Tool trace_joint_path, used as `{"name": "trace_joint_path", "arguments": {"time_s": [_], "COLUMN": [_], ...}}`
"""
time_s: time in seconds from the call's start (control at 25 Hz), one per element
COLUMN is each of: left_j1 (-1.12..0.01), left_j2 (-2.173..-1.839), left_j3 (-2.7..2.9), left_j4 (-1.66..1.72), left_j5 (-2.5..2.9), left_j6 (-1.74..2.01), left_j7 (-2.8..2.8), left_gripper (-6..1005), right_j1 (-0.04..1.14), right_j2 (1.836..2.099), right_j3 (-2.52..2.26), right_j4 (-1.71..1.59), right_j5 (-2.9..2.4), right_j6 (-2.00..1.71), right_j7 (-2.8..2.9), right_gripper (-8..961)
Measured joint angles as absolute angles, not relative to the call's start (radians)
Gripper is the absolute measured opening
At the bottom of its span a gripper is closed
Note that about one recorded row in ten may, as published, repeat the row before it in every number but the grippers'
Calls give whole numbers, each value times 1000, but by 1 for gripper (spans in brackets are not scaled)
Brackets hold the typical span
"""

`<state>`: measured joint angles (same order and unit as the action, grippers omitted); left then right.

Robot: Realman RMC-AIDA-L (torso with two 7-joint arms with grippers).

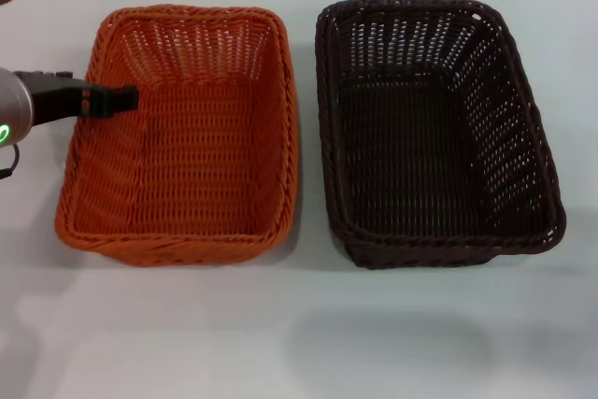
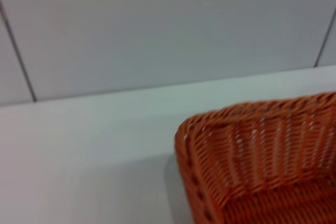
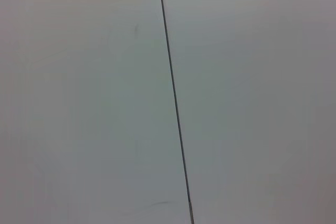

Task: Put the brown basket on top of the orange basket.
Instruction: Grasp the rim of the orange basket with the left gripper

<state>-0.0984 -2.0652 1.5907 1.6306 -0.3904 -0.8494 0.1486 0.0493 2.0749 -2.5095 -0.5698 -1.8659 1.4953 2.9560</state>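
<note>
Head view: two woven baskets stand side by side on a white table (image 1: pixel 299 324), near each other but apart. The orange basket (image 1: pixel 182 221) lies on the robot's left and the brown basket (image 1: pixel 439 231) on its right; both sit upright, open side up, long sides running away from the robot. The brown basket rests on the table, not yet on the orange one. The left gripper (image 1: pixel 117 98) reaches in from the left edge, its dark tip over the left rim of the orange basket; how far its fingers are spread cannot be told. Left wrist view: one corner of the orange basket (image 2: pixel 262 156), its braided rim and sloping open-weave wall against the table and a pale panelled wall (image 2: pixel 157 24). Right wrist view: only pale wall panels with one dark seam (image 3: pixel 176 119); the right gripper is out of sight.
</note>
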Motion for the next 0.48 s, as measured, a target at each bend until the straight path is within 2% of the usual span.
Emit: {"name": "trace_joint_path", "arguments": {"time_s": [0.48], "left_j1": [-161], "left_j2": [-2068], "left_j3": [1604], "left_j4": [1506], "left_j5": [-388], "left_j6": [-860], "left_j7": [135], "left_gripper": [847], "right_j1": [55], "right_j2": [2072], "right_j3": [-2505], "right_j4": [-546], "right_j5": [-1867], "right_j6": [1499], "right_j7": [2956], "right_gripper": [830]}}
